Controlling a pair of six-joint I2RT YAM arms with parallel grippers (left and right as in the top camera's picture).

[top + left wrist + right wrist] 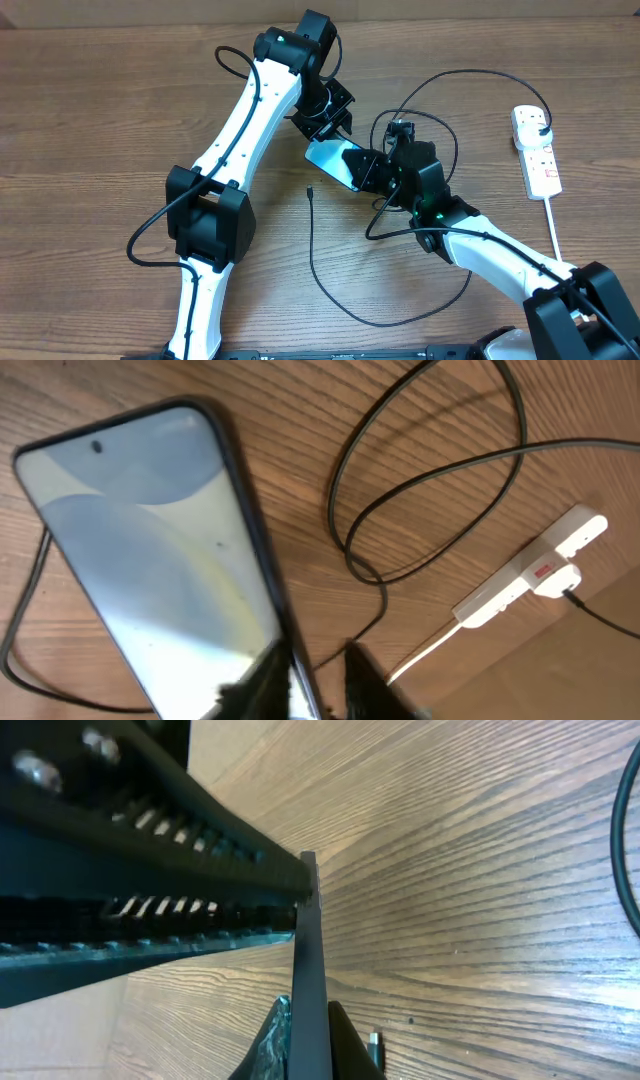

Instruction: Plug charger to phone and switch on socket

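Note:
The phone (335,158) is lifted off the wooden table, tilted, between both arms. My right gripper (368,170) is shut on one end; the right wrist view shows the phone (308,960) edge-on, pinched between the jaws (308,1030). My left gripper (323,135) is at the other end. In the left wrist view its jaws (315,665) straddle the edge of the lit light-blue phone (150,540) with a small gap. The charger cable (330,285) loops over the table, its connector tip (311,190) lying loose and also visible in the right wrist view (373,1042). The socket (535,150) lies at the right with the white plug (540,128) in it.
The socket's white cord (553,225) runs toward the front right. More cable loops (450,80) lie behind the right arm. The socket also shows in the left wrist view (520,575), with cable loops (430,470) near it.

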